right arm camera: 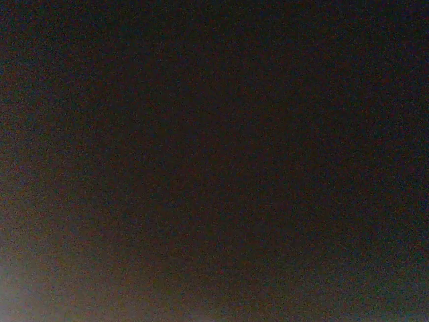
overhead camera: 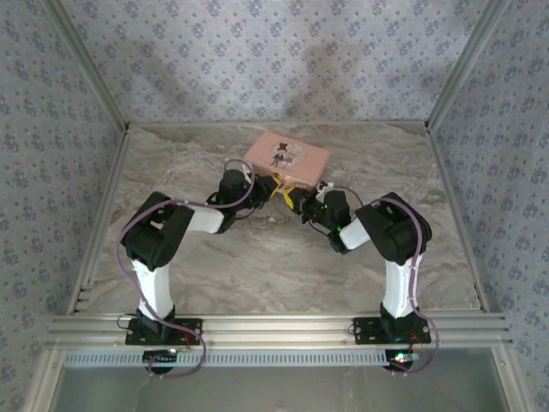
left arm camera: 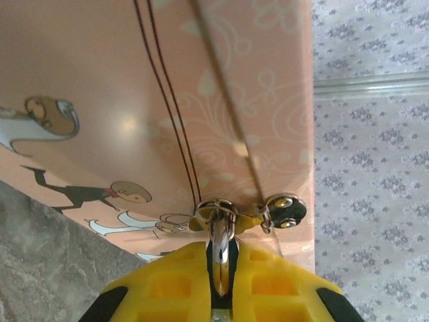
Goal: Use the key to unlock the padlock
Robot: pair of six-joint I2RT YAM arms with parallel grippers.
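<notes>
While left jaws pinch padlock [left arm camera: 220,241], both elbows splay outward.

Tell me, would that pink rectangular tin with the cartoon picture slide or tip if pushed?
Probably slides rather than tips: the pink rectangular tin lies flat on the smooth marble-patterned table. Its glossy lid shows a highlight, so a grip might slip. It looks stiff, likely thin metal.

Top view: from above and behind the arm bases, looking down the table [overhead camera: 257,266] to its far edge. Left wrist view: past the left gripper [left arm camera: 221,255], very close to the pink tin [left arm camera: 234,80], shared with the top view. Right wrist view: nearly black.
</notes>
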